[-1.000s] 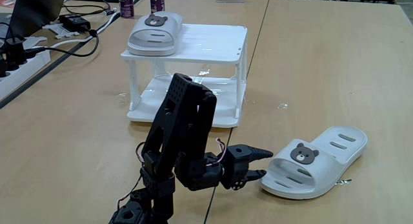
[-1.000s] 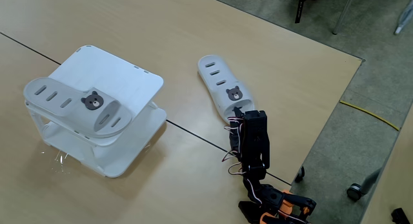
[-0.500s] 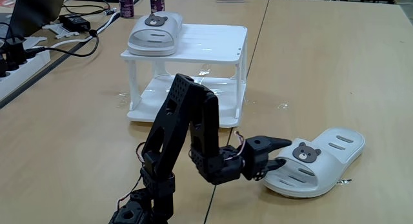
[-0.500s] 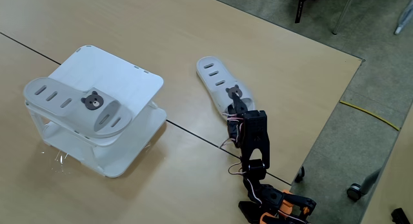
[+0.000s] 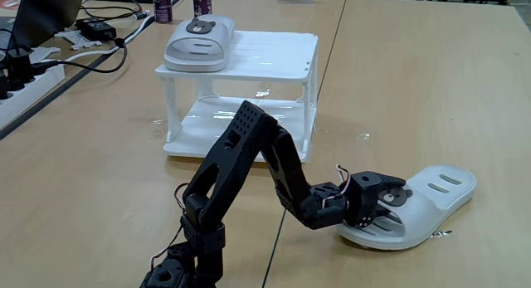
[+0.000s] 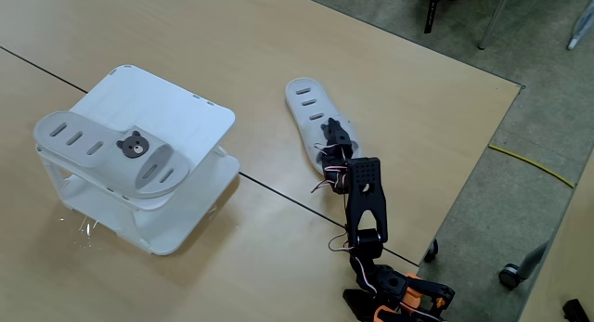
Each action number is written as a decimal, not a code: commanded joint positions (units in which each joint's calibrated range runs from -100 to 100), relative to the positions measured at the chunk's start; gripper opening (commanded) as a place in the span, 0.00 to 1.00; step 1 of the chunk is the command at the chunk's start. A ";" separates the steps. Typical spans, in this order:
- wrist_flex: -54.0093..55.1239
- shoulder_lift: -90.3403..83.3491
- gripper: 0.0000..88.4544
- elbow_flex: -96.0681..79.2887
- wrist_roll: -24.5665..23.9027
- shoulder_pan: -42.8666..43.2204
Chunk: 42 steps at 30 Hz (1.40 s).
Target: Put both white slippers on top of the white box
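One white slipper [image 5: 197,44] lies on the left part of the white box's [image 5: 274,54] smooth top, bear badge facing away; it also shows on the white box [image 6: 176,113] as a white slipper [image 6: 88,144]. The other white slipper [image 5: 438,193] lies flat on the table to the right, and appears too as the second slipper [image 6: 303,97]. My gripper [image 5: 386,203] reaches low over that slipper's strap, one finger above it and one at the foot opening, jaws apart. It covers the bear badge. In a fixed view from above, the gripper [image 6: 331,135] sits on the slipper's strap end.
Cables and a power strip [image 5: 29,72] lie at the left table edge, with bottles [image 5: 163,4] behind the box. The table's right edge [image 6: 483,150] runs close to the arm's base [image 6: 394,294]. The right part of the box top is bare.
My arm has stretched out to the right, carrying the gripper from the slipper's opening onto its strap. The slipper has slid slightly to the right.
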State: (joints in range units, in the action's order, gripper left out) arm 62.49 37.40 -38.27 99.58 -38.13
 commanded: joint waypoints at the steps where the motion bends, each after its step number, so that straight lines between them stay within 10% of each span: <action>1: -0.11 0.76 0.24 7.65 0.42 -0.28; 14: -1.06 -2.36 0.01 7.56 0.42 0.63; 26: -64.04 -37.44 0.01 40.03 0.42 1.04; 42: -83.37 -56.71 0.01 56.63 0.42 1.04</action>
State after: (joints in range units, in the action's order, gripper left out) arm -20.77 -12.82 12.76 99.58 -37.15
